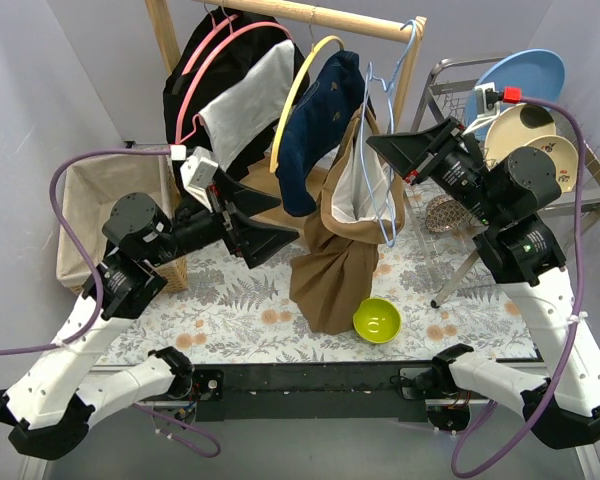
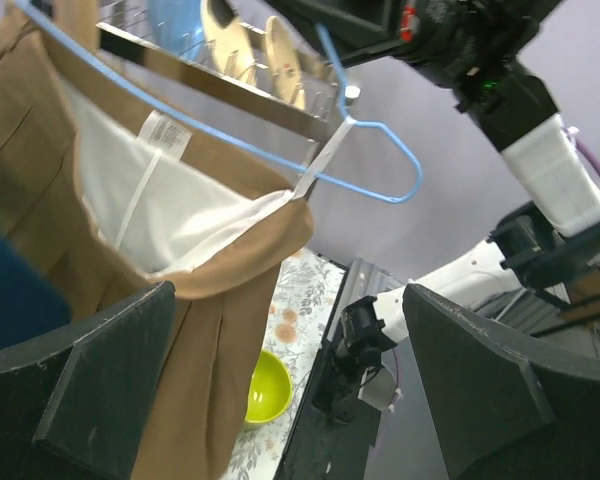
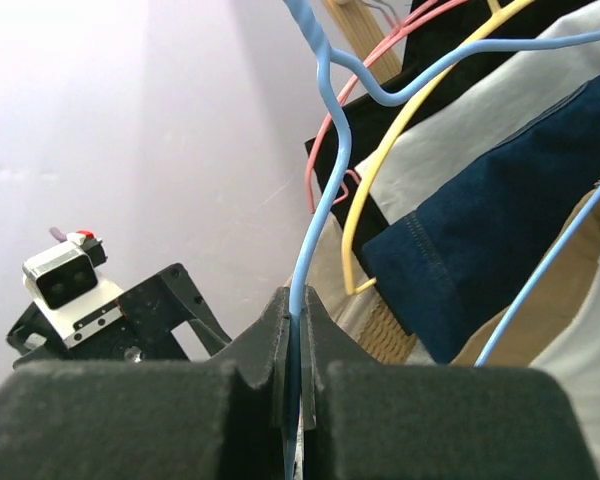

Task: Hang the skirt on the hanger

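Note:
The brown skirt [image 1: 335,260] with white lining hangs from a blue wire hanger [image 1: 385,205], its hem bunched on the floral table. A white loop ties the waistband to the hanger in the left wrist view [image 2: 315,170]. My right gripper [image 1: 380,150] is shut on the blue hanger's wire [image 3: 315,230], seen pinched between its jaws [image 3: 295,330]. My left gripper [image 1: 285,222] is open and empty, just left of the skirt. In its own view [image 2: 290,390] the skirt [image 2: 210,340] hangs beside its left finger [image 2: 100,380].
A wooden rail [image 1: 320,15] carries a black garment on pink hangers [image 1: 205,80] and a navy garment on a yellow hanger [image 1: 320,120]. A green bowl [image 1: 377,320] sits by the skirt's hem. A dish rack with plates [image 1: 530,120] stands right, a wicker basket [image 1: 100,200] left.

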